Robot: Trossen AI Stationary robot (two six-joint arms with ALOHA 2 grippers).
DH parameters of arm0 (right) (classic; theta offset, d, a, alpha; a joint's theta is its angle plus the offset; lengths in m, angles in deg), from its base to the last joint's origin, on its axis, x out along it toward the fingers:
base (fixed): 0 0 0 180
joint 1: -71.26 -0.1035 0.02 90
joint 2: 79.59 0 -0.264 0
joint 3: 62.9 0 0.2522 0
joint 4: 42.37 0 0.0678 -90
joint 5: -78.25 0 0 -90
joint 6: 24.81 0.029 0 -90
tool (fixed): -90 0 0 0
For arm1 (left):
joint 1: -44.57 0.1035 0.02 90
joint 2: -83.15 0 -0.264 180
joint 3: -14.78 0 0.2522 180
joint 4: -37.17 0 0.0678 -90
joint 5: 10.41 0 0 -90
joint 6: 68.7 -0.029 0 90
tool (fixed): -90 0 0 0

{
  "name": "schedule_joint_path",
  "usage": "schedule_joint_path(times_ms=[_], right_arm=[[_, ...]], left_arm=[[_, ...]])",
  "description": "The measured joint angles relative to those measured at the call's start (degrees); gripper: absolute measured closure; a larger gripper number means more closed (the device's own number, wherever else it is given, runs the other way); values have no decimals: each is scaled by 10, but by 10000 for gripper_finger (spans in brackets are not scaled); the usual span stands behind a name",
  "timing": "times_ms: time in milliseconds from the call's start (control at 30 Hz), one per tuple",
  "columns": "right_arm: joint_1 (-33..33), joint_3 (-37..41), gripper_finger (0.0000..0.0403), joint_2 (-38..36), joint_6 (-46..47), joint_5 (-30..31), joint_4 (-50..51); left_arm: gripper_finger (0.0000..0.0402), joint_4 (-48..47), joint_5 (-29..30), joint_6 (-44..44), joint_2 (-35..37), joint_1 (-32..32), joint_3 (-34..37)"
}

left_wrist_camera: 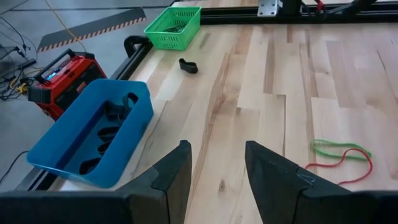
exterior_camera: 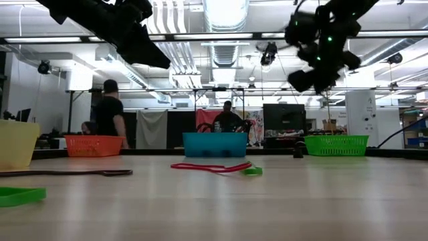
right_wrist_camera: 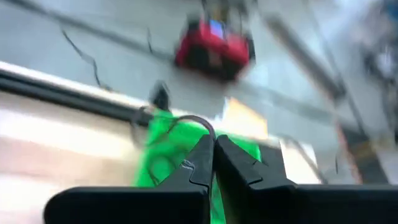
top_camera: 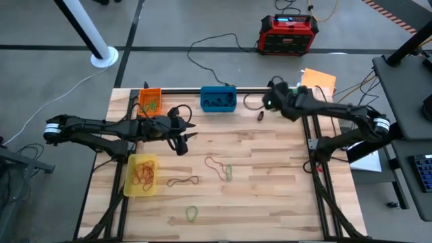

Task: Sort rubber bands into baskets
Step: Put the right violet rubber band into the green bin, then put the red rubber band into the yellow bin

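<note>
Sorting partly done. Left gripper (top_camera: 183, 137) hovers mid-table, between orange bin (top_camera: 150, 100) and blue bin (top_camera: 218, 98), fingers parted, nothing between them; placed to reach loose bands. Yellow bin (top_camera: 142, 174) at left edge holds red bands. Loose on table: dark band (top_camera: 183, 181), red-green pair (top_camera: 221, 167), green band (top_camera: 192, 213). Black band (top_camera: 260, 115) lies near green bin (left_wrist_camera: 173, 26). Right gripper (right_wrist_camera: 212, 154) over green bin, fingers closed; thin band loop appears pinched at tips, likely for drop there.
</note>
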Motion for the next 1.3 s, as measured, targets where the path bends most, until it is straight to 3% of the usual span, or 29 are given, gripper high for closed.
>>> schedule_joint_path(times_ms=[133,400,767,1133,1300], right_arm=[[73,-15,394,20,43,-67,66],[127,-13,394,85,42,-63,56],[145,-20,388,190,36,-59,15],[144,-62,283,228,12,-78,10],[129,-63,247,196,-9,-80,11]], left_arm=[[267,1,0,0,0,0,0],[267,1,0,4,0,0,0],[267,1,0,4,-13,0,0],[267,1,-1,16,-79,0,0],[267,1,-54,18,-99,-2,0]])
